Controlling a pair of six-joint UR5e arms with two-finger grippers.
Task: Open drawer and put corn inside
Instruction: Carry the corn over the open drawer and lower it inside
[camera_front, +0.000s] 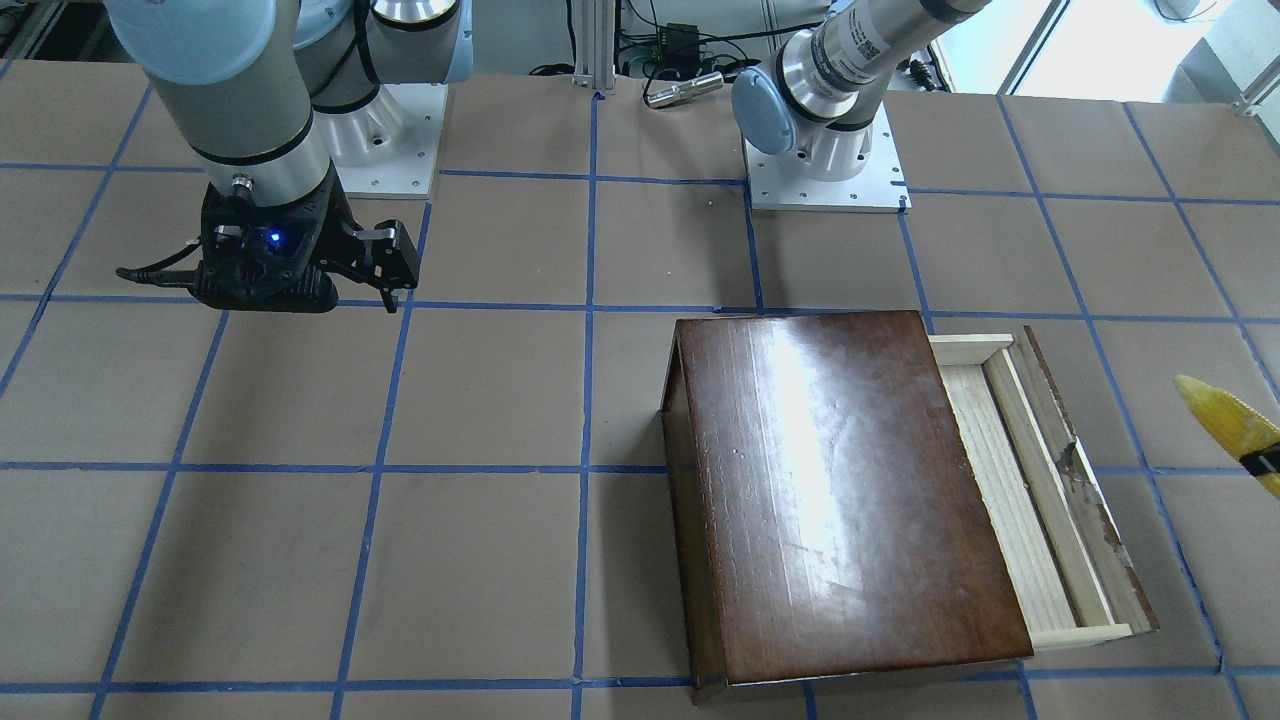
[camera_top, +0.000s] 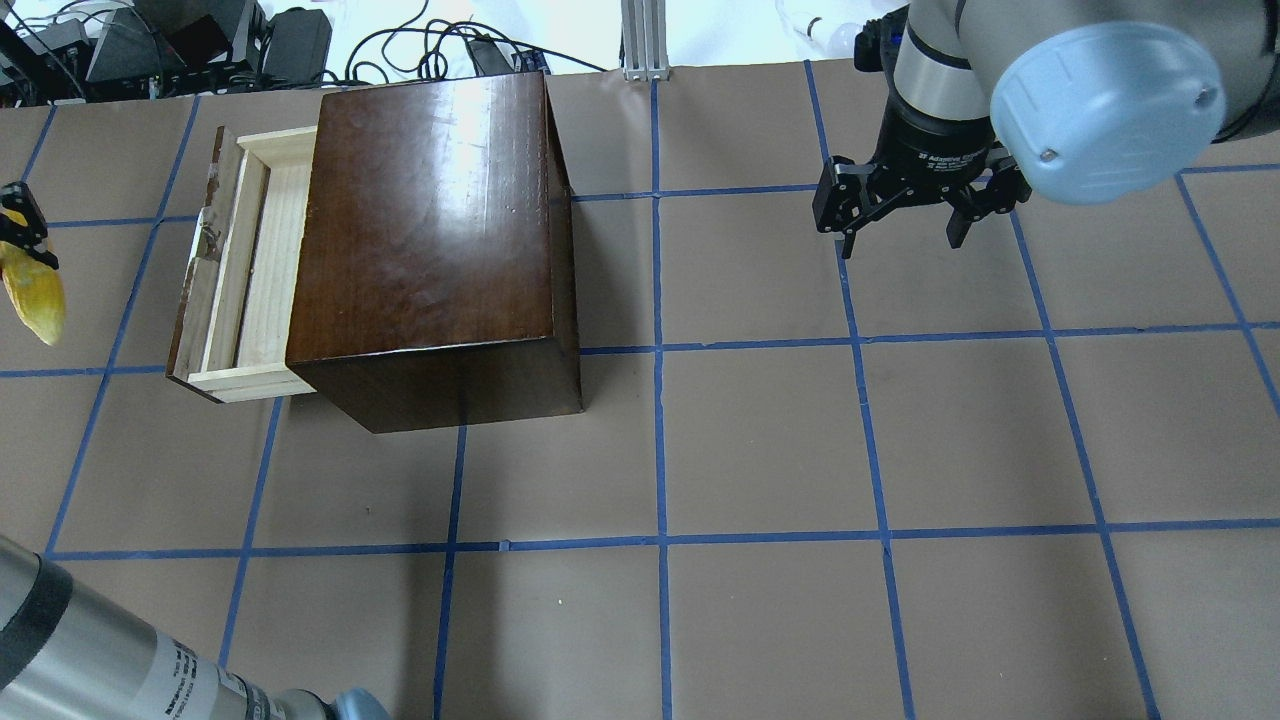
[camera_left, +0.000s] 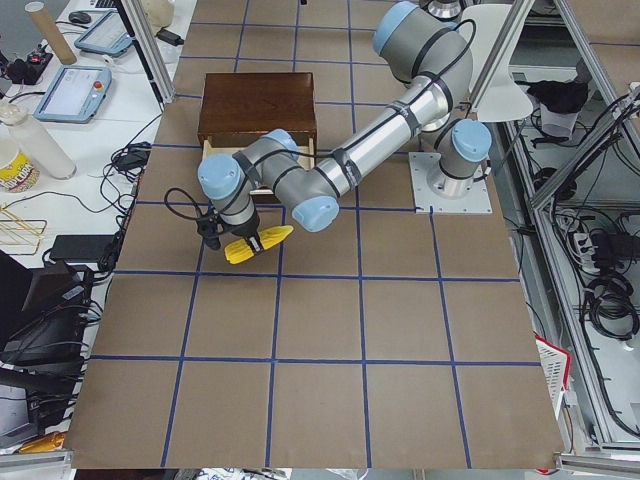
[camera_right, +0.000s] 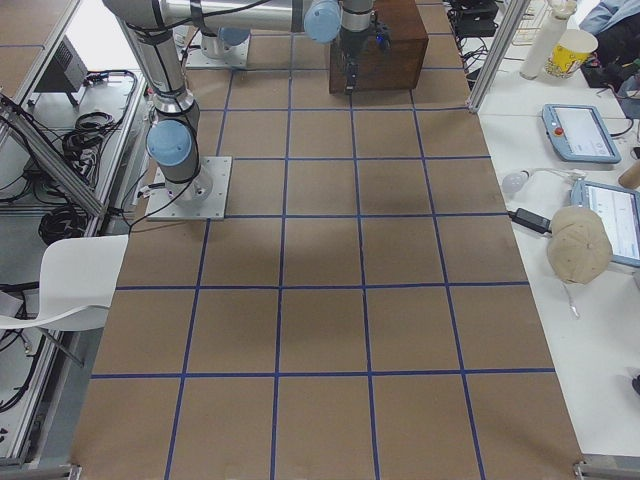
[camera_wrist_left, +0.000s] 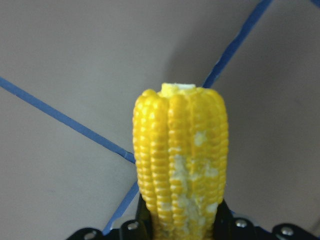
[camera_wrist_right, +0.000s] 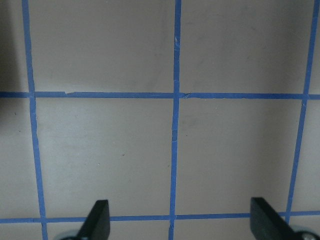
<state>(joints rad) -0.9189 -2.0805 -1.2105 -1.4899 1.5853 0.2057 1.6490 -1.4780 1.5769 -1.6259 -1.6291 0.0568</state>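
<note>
1. The corn (camera_wrist_left: 180, 160) is bright yellow, with pale whitish patches among its kernel rows.
2. The drawer (camera_front: 1003, 490) is pale wood with a scuffed dark brown front.
3. The box (camera_front: 840, 480) is glossy dark brown.
4. The surface (camera_top: 760, 440) is tan with a blue grid.
5. The right gripper (camera_top: 900, 245) is black.

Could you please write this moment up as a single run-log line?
drawer: partly open | corn: gripped in left hand, beside drawer front, not yet inside | right hand: open, empty, away from box
</note>
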